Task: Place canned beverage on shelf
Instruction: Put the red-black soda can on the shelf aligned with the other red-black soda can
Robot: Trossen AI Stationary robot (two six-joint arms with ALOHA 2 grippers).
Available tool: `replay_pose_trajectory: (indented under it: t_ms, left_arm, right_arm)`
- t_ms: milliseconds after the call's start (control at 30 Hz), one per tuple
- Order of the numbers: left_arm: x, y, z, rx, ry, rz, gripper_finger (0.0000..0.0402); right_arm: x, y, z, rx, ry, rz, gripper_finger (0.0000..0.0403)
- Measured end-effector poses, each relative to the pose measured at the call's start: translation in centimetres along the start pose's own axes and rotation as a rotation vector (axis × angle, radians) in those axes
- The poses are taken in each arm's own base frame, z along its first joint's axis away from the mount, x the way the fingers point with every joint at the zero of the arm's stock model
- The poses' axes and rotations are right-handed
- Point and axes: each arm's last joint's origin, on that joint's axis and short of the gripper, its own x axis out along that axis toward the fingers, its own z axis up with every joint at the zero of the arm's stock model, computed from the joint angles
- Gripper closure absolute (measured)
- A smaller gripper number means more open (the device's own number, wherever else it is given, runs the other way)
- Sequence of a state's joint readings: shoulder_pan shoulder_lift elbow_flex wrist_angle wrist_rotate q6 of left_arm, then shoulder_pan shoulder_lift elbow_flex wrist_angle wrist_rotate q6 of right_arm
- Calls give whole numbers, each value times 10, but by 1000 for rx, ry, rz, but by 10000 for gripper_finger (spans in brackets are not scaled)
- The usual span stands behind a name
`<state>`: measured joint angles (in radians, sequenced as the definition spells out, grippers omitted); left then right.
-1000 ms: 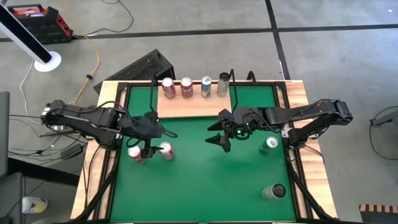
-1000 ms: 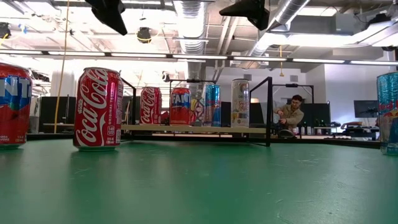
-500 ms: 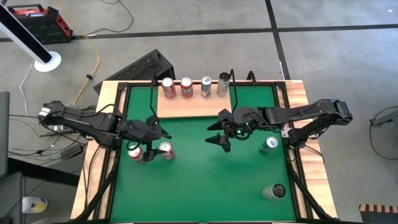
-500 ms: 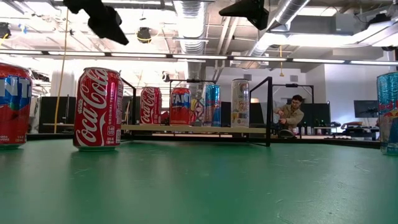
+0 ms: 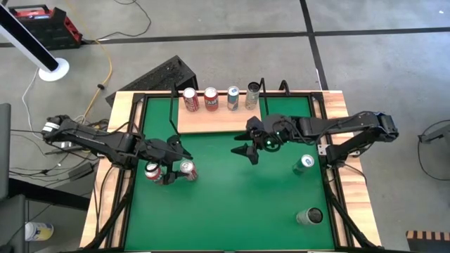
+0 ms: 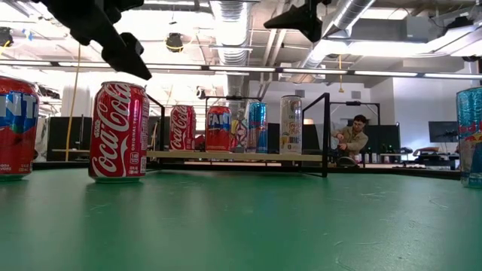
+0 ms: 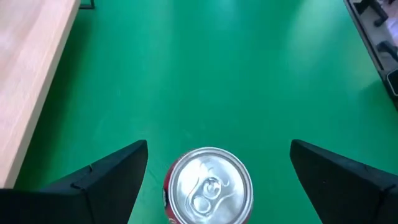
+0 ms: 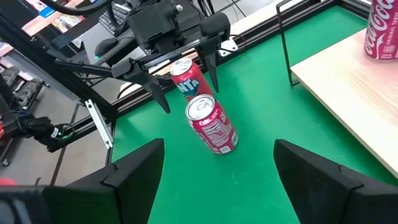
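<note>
A red Coca-Cola can stands upright on the green mat, with a red-and-blue can just to its left. My left gripper hangs open above the Coca-Cola can, a finger on either side of its top, touching nothing. The shelf lies at the far middle with several cans standing along its far edge. My right gripper hovers open and high near the shelf's near edge.
A green can stands at the right. Another can sits near the right front corner. Black frame rails run along the table's sides. A person sits in the room beyond the table. Open mat lies at the near middle.
My left gripper has come down toward the Coca-Cola can's top and has tipped, staying open. The cans have kept their places.
</note>
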<state>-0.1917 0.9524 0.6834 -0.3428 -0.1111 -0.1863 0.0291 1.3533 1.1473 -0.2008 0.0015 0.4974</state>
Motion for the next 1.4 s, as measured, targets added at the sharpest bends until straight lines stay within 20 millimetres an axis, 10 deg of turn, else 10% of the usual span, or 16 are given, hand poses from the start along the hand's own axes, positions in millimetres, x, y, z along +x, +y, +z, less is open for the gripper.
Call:
replay_pose_trajectory:
  t_ms: [1067,1400]
  left_arm:
    - [41,-3,-21,38,233,54,26]
    - [40,-3,-19,37,237,63,110]
  right_arm:
    - [0,-9,-4,-67,84,-1,77]
    - [0,-9,-4,-67,84,-2,77]
